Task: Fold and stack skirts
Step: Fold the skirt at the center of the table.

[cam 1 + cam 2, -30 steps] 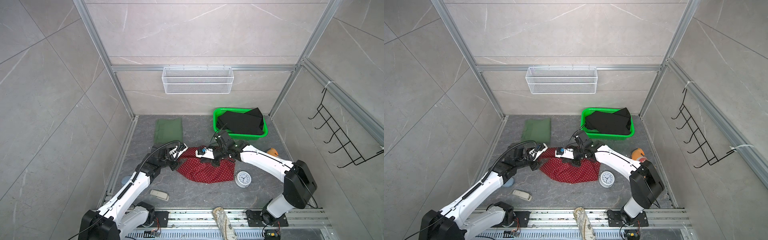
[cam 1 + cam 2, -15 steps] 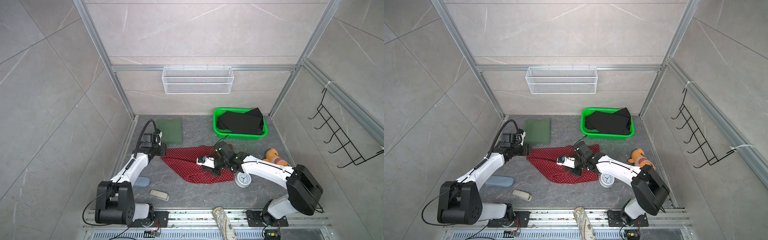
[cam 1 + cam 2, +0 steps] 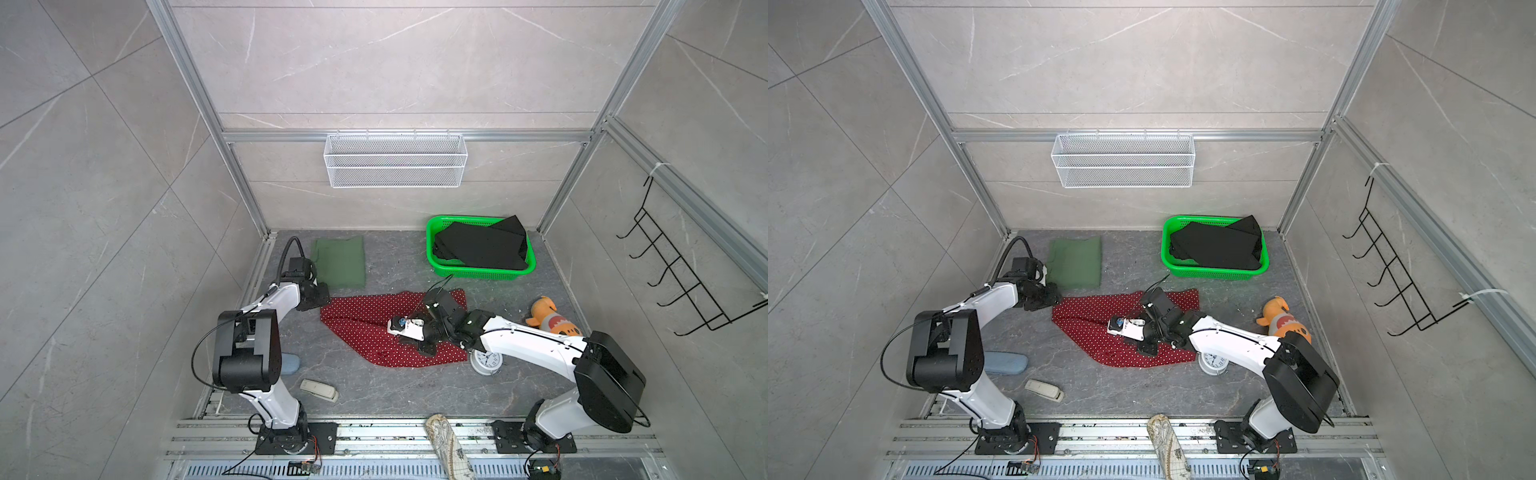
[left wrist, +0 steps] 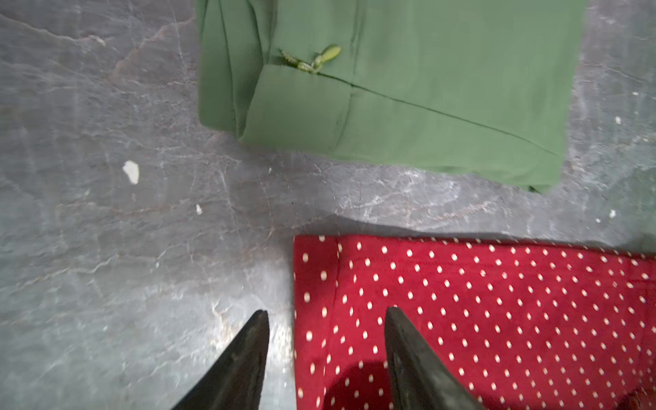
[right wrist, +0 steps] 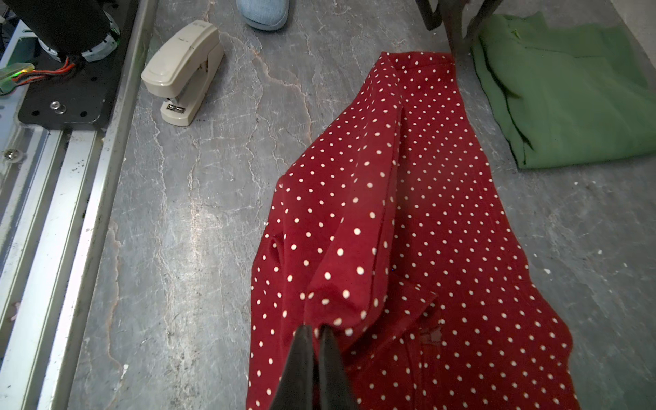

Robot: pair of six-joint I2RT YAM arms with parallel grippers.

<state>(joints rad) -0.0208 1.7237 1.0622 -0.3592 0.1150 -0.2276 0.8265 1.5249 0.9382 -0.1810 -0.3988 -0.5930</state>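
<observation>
The olive green skirt [image 3: 340,262] lies folded; the black skirt [image 3: 478,249] waits in the green basket [image 3: 482,273]. The right gripper [image 5: 316,330] pinches the red polka-dot skirt [image 5: 443,213] mid-fold, while the left gripper [image 4: 326,314] stands open at its corner.

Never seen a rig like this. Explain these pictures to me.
Two white robot arms stand at a grey table, each ending in a two-finger gripper. Two pictures look down from above; two come from wrist cameras. The right gripper is shut on a fold of the red skirt. The left gripper is open astride that skirt's edge, holding nothing. A folded green skirt lies nearby; a black skirt sits in the basket. A stapler, clock and plush lie around.
</observation>
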